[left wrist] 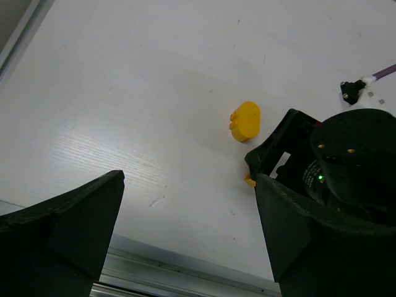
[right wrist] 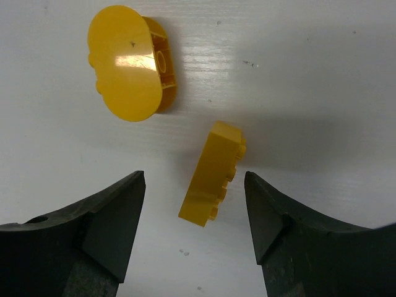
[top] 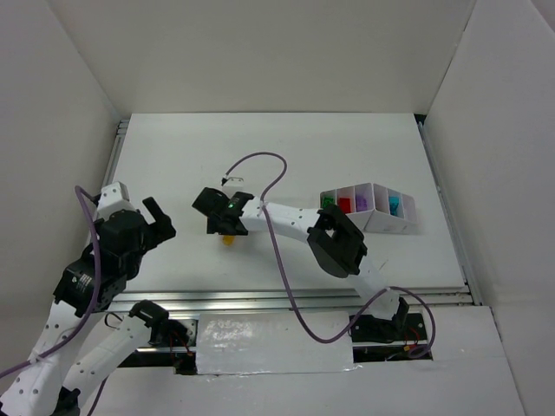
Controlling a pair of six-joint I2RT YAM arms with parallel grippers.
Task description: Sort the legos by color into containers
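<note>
My right gripper (right wrist: pixel 195 204) is open, low over the table, its jaws either side of a long yellow brick (right wrist: pixel 212 175) lying on its side, not touching it. A rounded yellow brick (right wrist: pixel 129 63) lies just beyond, also in the left wrist view (left wrist: pixel 245 120). In the top view the right gripper (top: pixel 222 218) hides both but for a yellow bit (top: pixel 227 240). The white five-compartment tray (top: pixel 414 217) holds green (top: pixel 329 201), red (top: pixel 344 205), purple (top: pixel 362 203) and teal (top: pixel 395 205) bricks. My left gripper (top: pixel 160 221) is open and empty at the left.
A purple cable (top: pixel 260 160) loops over the table behind the right gripper, with a small connector (left wrist: pixel 352 90). A metal rail (top: pixel 303 296) runs along the near table edge. White walls enclose the table on three sides.
</note>
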